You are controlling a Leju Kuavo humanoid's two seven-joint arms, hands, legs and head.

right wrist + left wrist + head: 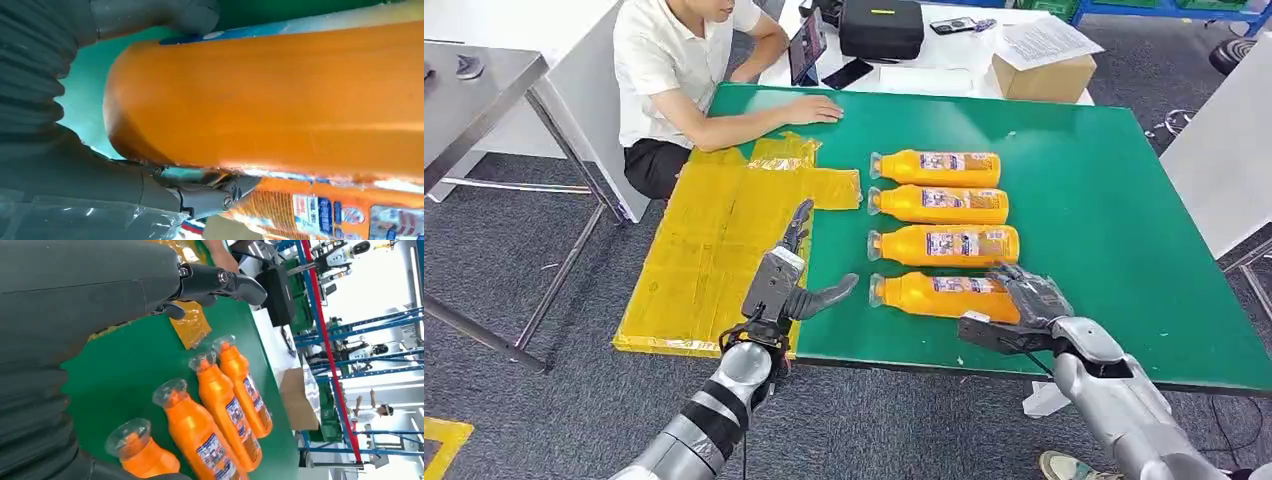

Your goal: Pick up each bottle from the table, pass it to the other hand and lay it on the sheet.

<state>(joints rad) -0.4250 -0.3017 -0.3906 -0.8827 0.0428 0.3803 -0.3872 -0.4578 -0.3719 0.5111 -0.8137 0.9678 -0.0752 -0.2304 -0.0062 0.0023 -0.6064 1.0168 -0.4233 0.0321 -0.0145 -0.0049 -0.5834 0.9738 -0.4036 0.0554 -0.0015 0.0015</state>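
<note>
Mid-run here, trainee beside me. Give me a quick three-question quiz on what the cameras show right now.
1. How many orange bottles lie on the green table?
2. True or false: a bottle already lies on the yellow sheet.
3. Which bottle is the right hand on: A) the farthest one, B) the nearest bottle, C) none?

Key:
1. Four, in a row, caps toward the sheet.
2. False; the sheet holds no bottle.
3. B; its fingers wrap that bottle's base end, while the left hand waits spread above the sheet's edge.
</note>
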